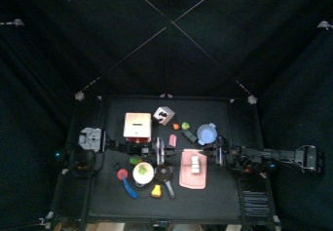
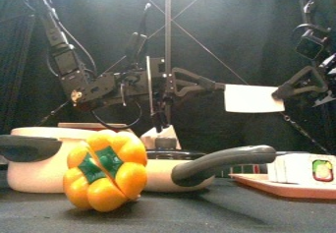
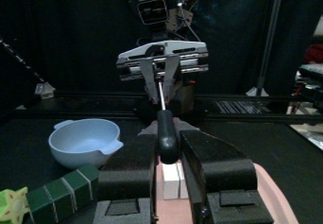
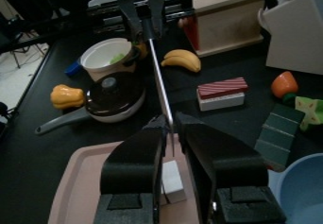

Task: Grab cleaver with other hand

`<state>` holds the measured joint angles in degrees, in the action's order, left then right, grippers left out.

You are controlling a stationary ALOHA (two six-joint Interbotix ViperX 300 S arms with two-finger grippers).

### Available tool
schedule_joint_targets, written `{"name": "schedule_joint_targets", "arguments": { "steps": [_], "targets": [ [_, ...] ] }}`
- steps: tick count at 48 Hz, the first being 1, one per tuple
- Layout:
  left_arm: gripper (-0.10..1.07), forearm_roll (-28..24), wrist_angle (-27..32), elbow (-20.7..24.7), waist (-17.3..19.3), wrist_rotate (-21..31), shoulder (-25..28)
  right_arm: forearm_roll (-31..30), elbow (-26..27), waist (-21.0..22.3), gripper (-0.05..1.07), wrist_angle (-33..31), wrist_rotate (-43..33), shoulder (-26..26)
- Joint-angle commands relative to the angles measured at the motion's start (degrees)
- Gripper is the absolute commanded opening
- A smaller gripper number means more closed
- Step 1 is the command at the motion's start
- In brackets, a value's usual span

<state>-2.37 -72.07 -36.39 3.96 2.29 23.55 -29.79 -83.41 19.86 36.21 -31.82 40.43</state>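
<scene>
One cleaver point(image 3: 164, 133) between two claws, left claw point(image 3: 165, 158) and right claw point(image 4: 165, 145).

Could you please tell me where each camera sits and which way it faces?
Top: overhead, facing down at a slant on the table; left arm and right arm enter from the sides.
Front: table's front edge, looking level past the yellow bell pepper; both hang behind.
Left wrist: on the left arm, looking along the left tool toward the right tool.
Right wrist: on the right arm, looking back toward the left tool.
Shared: both wrist views show the cleaver between the tools.
</scene>
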Motion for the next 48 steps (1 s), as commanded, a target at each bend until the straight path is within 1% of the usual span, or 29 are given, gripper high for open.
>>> {"name": "schedule_joint_targets", "arguments": {
  "steps": [1,8,18,30,38,48],
  "targets": [
    [0.51,0.0,-0.7,1.23,0.09,-0.09,-0.09,0.18,0.18,-0.18,0.58,-0.53,-0.18,-0.35],
    [0.51,0.0,-0.7,0.97,0.09,-0.09,0.35,0.18,0.18,-0.26,0.57,-2.2,-0.44,-0.26],
    [0.5,-0.09,-0.7,0.88,0.09,-0.09,0.7,0.18,0.44,-0.7,0.56,-2.81,-0.35,-0.53],
    [0.49,-0.7,-0.62,1.58,0.09,-0.09,1.49,0.09,0.35,-1.23,0.46,-4.22,-0.44,-0.44],
    [0.48,-1.14,-0.62,1.85,-0.26,0.0,2.11,0.09,0.53,-2.72,0.43,-6.42,-0.44,-0.44],
    [0.43,-1.41,0.09,2.37,-0.35,0.09,2.99,1.41,0.53,-5.63,0.43,-9.49,-0.62,-0.53]
  ]
}}
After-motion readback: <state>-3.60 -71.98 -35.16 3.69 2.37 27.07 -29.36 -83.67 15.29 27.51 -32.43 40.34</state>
